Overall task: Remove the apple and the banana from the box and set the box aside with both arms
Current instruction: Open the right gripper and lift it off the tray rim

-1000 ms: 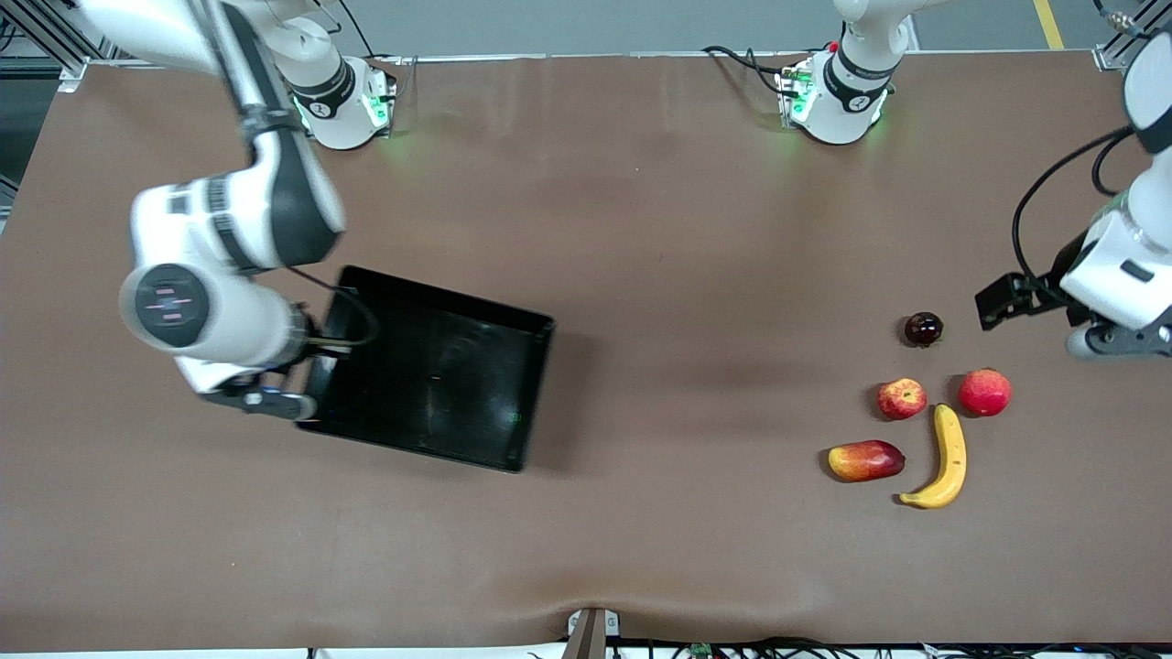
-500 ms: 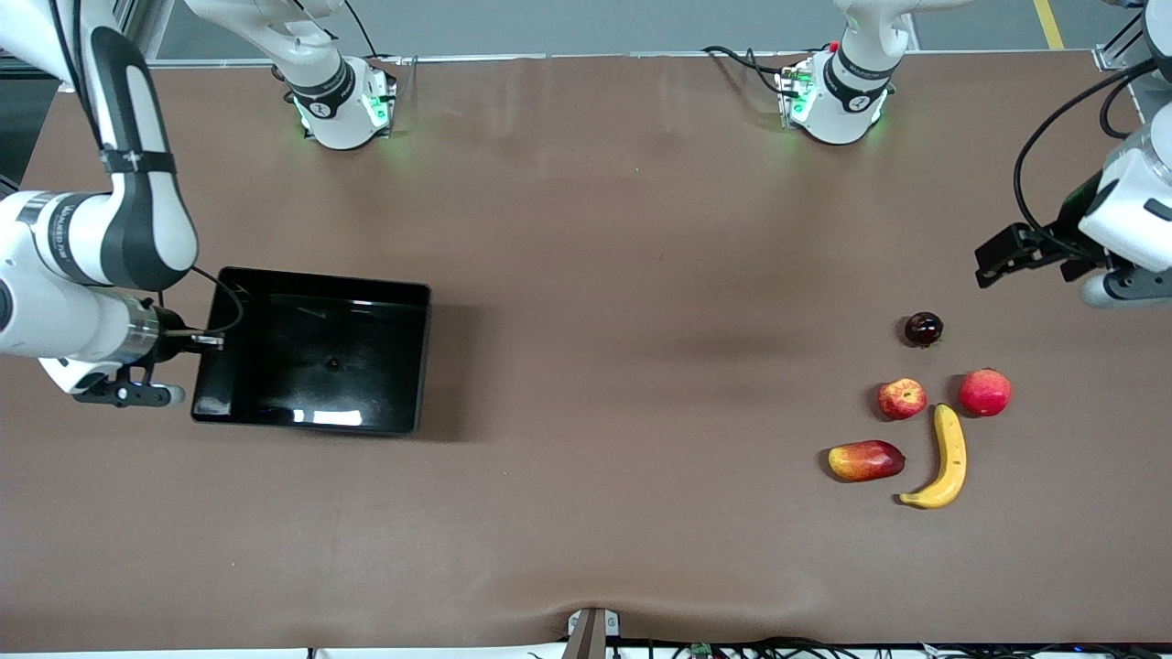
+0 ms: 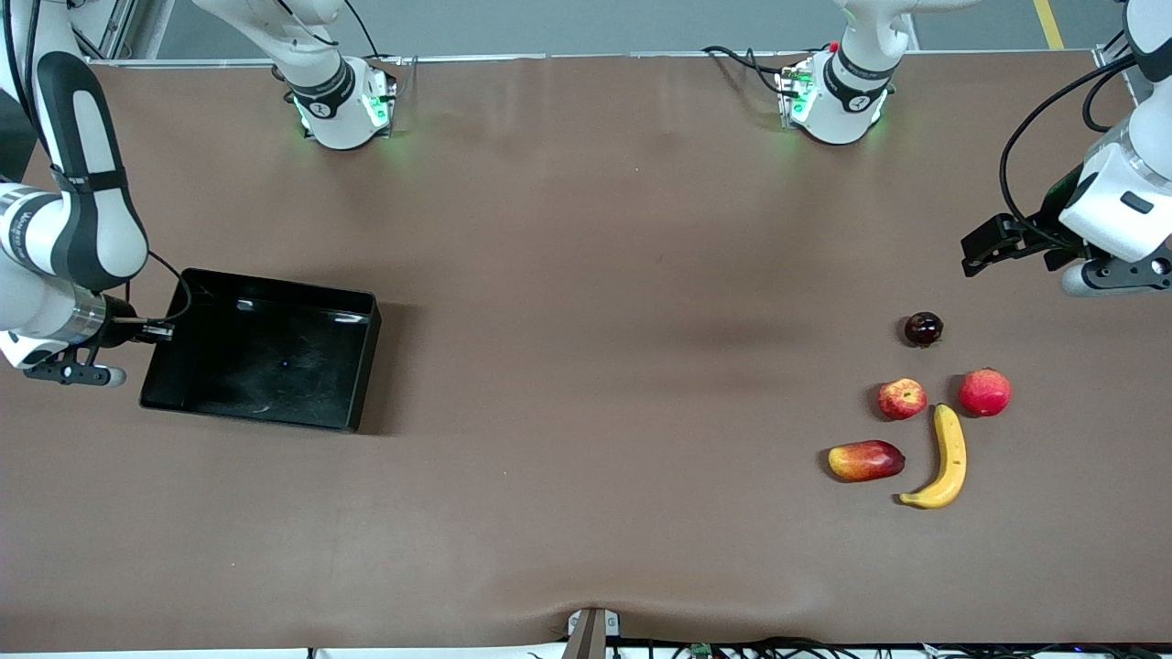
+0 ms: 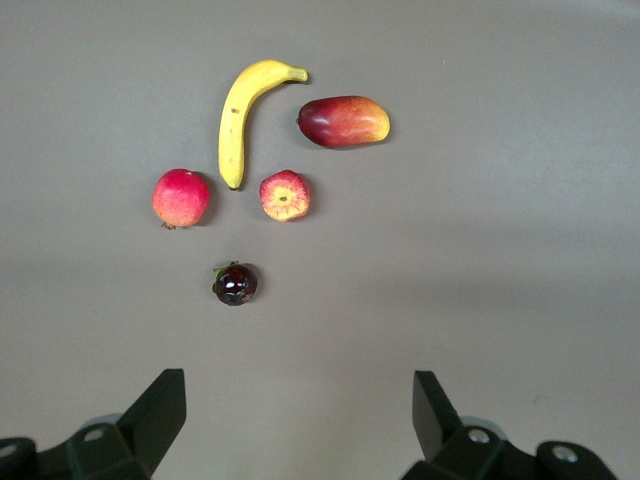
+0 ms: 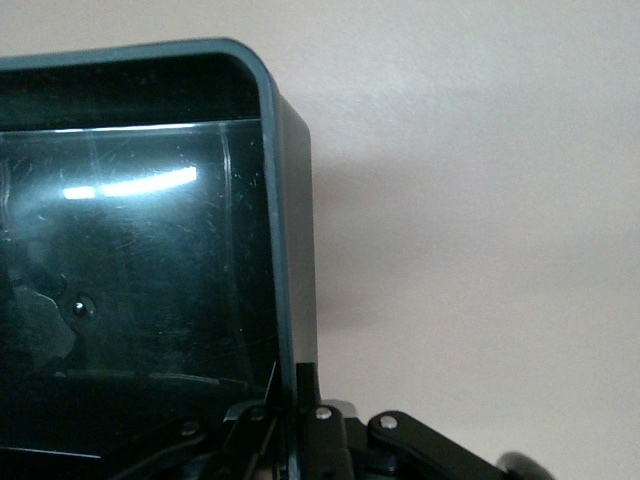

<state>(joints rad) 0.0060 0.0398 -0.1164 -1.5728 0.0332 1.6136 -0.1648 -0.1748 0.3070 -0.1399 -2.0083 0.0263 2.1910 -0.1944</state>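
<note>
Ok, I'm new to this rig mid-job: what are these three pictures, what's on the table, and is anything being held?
Two white robot arms share a brown table. The big picture looks down from across it; the other two come from cameras on each wrist. The right gripper is shut on the wall of the black box, at the right arm's end of the table. The left gripper hangs open above bare table beside the fruit: a banana, a small apple, a pinkish-red fruit, a mango and a dark fruit. All five lie loose.
</note>
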